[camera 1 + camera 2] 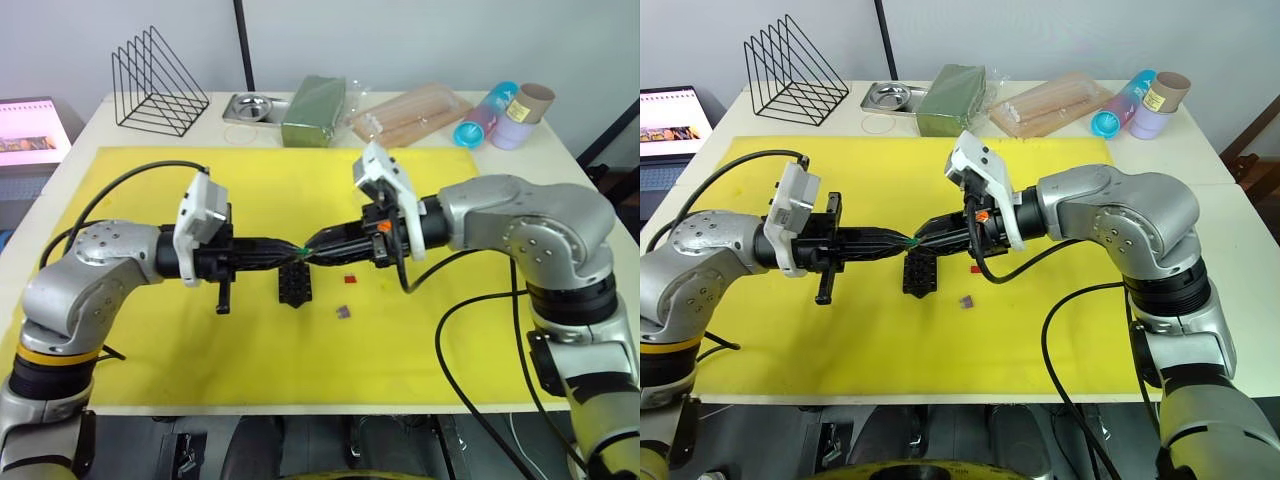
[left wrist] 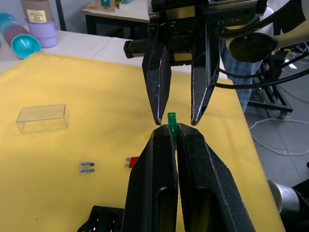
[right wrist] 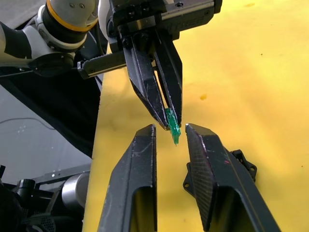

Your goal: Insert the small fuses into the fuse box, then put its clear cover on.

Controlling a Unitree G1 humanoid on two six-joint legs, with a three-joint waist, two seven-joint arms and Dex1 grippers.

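In the head views, the closest things to you are the two arms, which meet tip to tip above the middle of the yellow mat (image 1: 150, 330). The left gripper (image 1: 296, 249) comes in from the left and the right gripper (image 1: 318, 243) from the right. A bit of green shows between them: that is the green fuse (image 1: 303, 246). The fuse box (image 1: 296, 287) sits on the mat just under the meeting point, toward the mat's near edge. The red fuse (image 1: 351, 279) and a darker fuse (image 1: 343, 312) lie a little to its right.

In the left wrist view, the left gripper's fingers (image 2: 152, 169) are squeezed together on the green fuse, which sticks up out of their tips. The right gripper's two fingers stand apart, one tip on each side of the fuse's top, not yet gripping it. The clear cover (image 2: 42, 118) lies empty on the mat, well apart. A corner of the fuse box shows below.

In the right wrist view, the fuse's long side points from the left gripper's tips into the gap of the right gripper (image 3: 170, 130). I think the next move is a hand-over: you close the right fingers on the fuse.
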